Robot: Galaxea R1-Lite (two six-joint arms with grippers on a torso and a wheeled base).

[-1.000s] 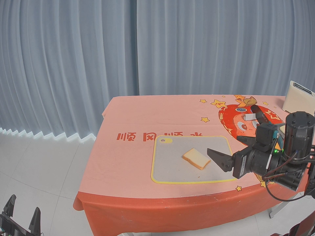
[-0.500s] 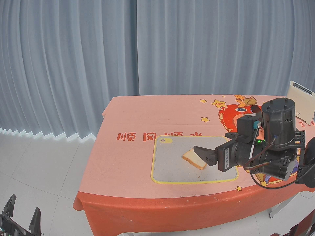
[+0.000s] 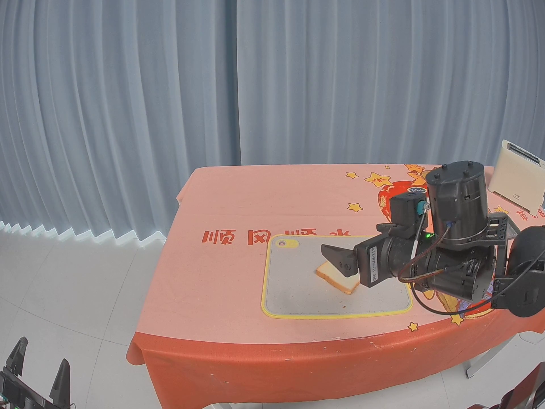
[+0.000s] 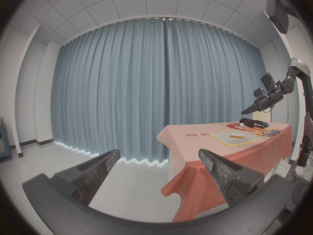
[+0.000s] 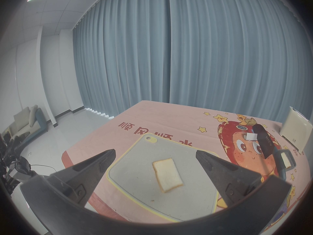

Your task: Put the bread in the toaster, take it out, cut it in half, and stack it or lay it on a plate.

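The right hand covers part of the bread; the frame edge crops the toaster.

Bare cutting board surrounds the bread on all sides; a black tool and the toaster stand well apart at 2 o'clock

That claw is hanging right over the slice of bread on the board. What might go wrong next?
1. The bread lies flat on the cutting board, so the open right gripper might shove or squash it rather than lift it.
2. The toaster stands well to the right of the board and its slot looks narrow, so the slice might miss.
3. A black-handled tool lies between board and toaster, and a carrying arm might knock it.
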